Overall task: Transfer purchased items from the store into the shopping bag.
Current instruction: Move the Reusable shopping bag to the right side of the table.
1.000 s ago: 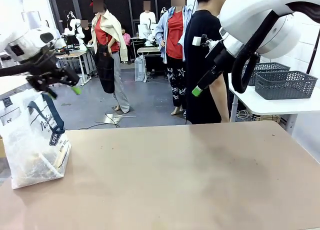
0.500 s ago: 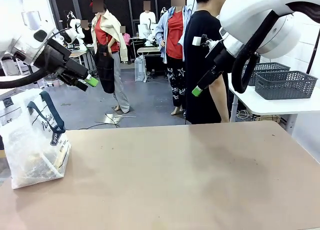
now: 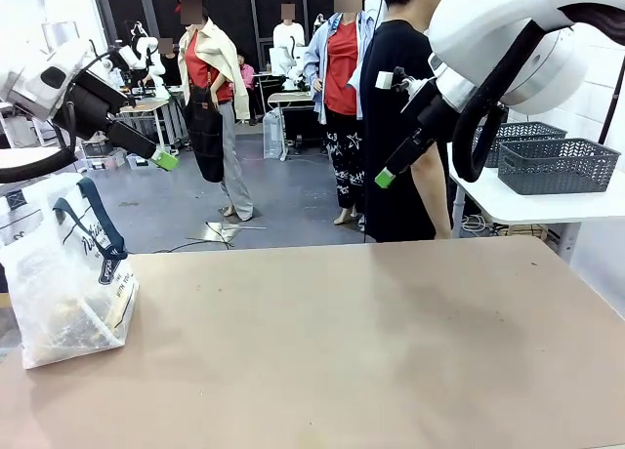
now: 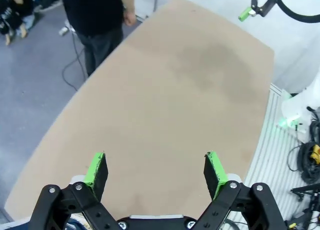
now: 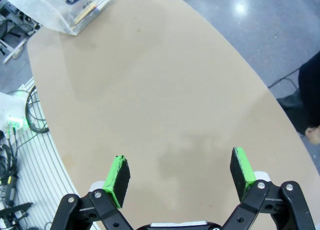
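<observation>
Well, you had the shopping bag (image 3: 68, 268) standing at the left end of the table (image 3: 342, 351), near the robot's left edge, its whitish plastic slumped and crinkled, with pale contents showing dimly through the bottom. Its navy strap handles hung down the front face. You could read very little of the dark print: a looping script word beginning with "N" in the front view, and, in the right wrist view, a dark label with "SPE" and a line under it too small to make out on the bag (image 5: 65, 7).

Your left gripper (image 4: 156, 171) hung high above the table, well clear of the bag, with its green pads wide apart and nothing between them. Your right gripper (image 5: 181, 177) was likewise raised over the bare tabletop, its pads spread wide and empty; in the front view it (image 3: 385, 179) hung in front of a person in a black shirt (image 3: 395, 117) who stood at the far edge of the table.

Behind, on a white side table to the right, sat two dark grey lattice baskets (image 3: 557, 164).
</observation>
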Robot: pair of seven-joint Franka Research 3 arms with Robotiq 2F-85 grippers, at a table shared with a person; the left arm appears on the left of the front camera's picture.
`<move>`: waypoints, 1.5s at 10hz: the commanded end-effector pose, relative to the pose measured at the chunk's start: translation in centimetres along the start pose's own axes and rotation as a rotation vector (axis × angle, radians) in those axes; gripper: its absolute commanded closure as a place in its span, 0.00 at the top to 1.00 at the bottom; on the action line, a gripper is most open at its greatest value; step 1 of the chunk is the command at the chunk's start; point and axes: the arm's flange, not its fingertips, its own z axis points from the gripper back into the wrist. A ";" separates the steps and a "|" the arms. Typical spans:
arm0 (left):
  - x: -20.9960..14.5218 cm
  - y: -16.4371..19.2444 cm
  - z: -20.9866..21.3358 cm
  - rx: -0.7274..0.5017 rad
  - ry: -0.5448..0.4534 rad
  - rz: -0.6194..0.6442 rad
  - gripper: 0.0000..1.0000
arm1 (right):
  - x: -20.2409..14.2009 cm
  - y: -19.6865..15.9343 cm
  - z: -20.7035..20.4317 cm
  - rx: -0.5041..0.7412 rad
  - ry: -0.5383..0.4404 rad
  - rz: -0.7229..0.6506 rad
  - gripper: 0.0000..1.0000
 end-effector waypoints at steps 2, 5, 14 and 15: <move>0.0 0.0 0.0 0.000 0.000 0.000 1.00 | -0.4 0.2 0.0 -0.010 0.011 0.005 1.00; 0.0 0.0 0.0 0.000 0.000 0.000 1.00 | -0.4 0.2 0.0 -0.010 0.011 0.005 1.00; 0.0 0.0 0.0 0.000 0.000 0.000 1.00 | -0.4 0.2 0.0 -0.010 0.011 0.005 1.00; 0.0 0.0 0.0 0.000 0.000 0.000 1.00 | -0.4 0.2 0.0 -0.010 0.011 0.005 1.00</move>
